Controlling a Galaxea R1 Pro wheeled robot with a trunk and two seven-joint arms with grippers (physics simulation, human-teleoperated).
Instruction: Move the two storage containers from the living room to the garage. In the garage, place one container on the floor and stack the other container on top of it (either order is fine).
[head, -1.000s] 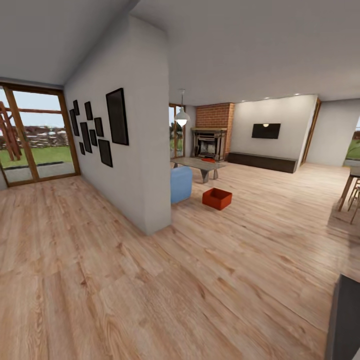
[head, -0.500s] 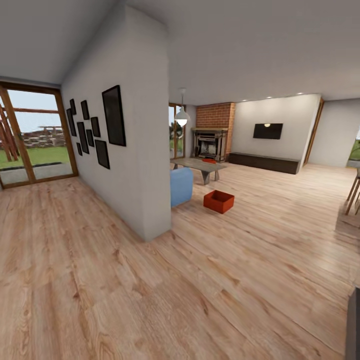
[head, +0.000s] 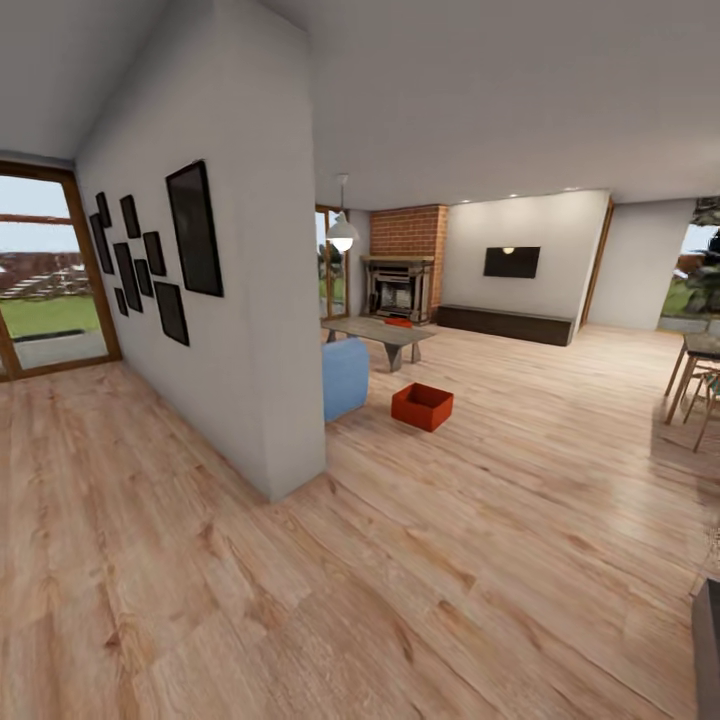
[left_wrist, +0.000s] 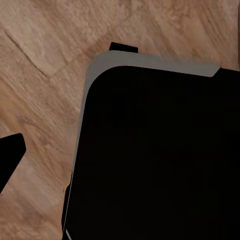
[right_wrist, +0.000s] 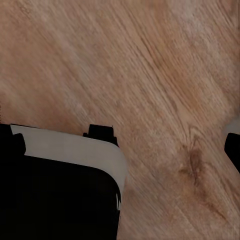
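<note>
Across the lower frame of the head view runs the living room's plank floor (head: 420, 560), the largest surface in sight. A white partition wall (head: 250, 300) fills the upper left, hung with dark frames (head: 195, 230); a glazed door (head: 45, 270) sits at the far left edge. At centre right stands a white back wall with a dark screen (head: 511, 262), a low bench (head: 505, 325) beneath it, and the brick fireplace (head: 400, 270) to its left. A low grey table (head: 380, 335) lies before the fireplace, with a blue seat (head: 345, 378) beside the partition's end and a pendant lamp (head: 342, 235) above.

One container (head: 422, 406) rests on the floor just right of the blue seat, near frame centre, well apart from the robot. A small red shape on the table (head: 398, 322) may be the second bin, though it is too small to tell.

Both wrist views look down on planks and a dark body panel (left_wrist: 155, 155) with a pale edge (right_wrist: 75, 147). Whether either gripper's fingers are spread or pressed together cannot be told.

The key relation: the container lies ahead and slightly right of centre, its long axis running obliquely toward lower right. Neither arm is clearly nearer, so a drive forward probably comes first.
</note>
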